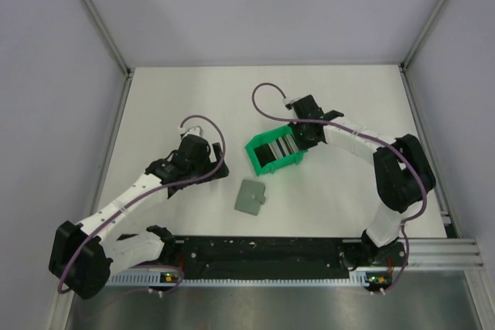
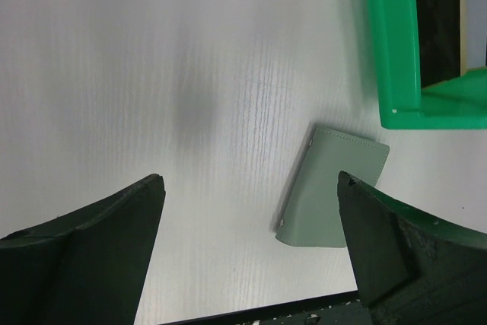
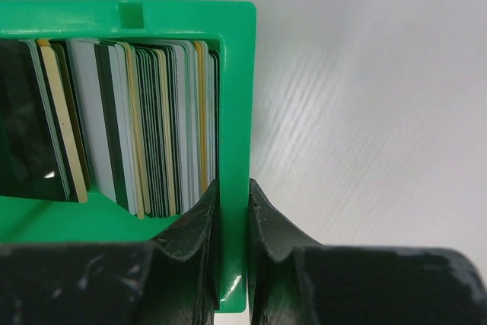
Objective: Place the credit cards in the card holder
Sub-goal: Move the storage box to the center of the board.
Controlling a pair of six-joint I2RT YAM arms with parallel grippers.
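Note:
The credit cards (image 3: 144, 127) stand on edge, packed in a row inside a bright green bin (image 3: 234, 74); from above they show as dark and pale stripes (image 1: 277, 148). My right gripper (image 3: 233, 195) is shut on the bin's right wall, one finger inside against the cards and one outside. The card holder (image 1: 251, 197), a flat grey-green wallet, lies closed on the table in front of the bin. My left gripper (image 2: 251, 188) hovers open over bare table, with the card holder (image 2: 335, 188) just inside its right finger (image 2: 380, 234). The left gripper (image 1: 197, 152) holds nothing.
The green bin (image 1: 274, 156) sits mid-table and shows at the top right of the left wrist view (image 2: 396, 43). A black rail (image 1: 263, 251) runs along the near edge. Grey walls with metal posts close in the white table (image 1: 356, 106).

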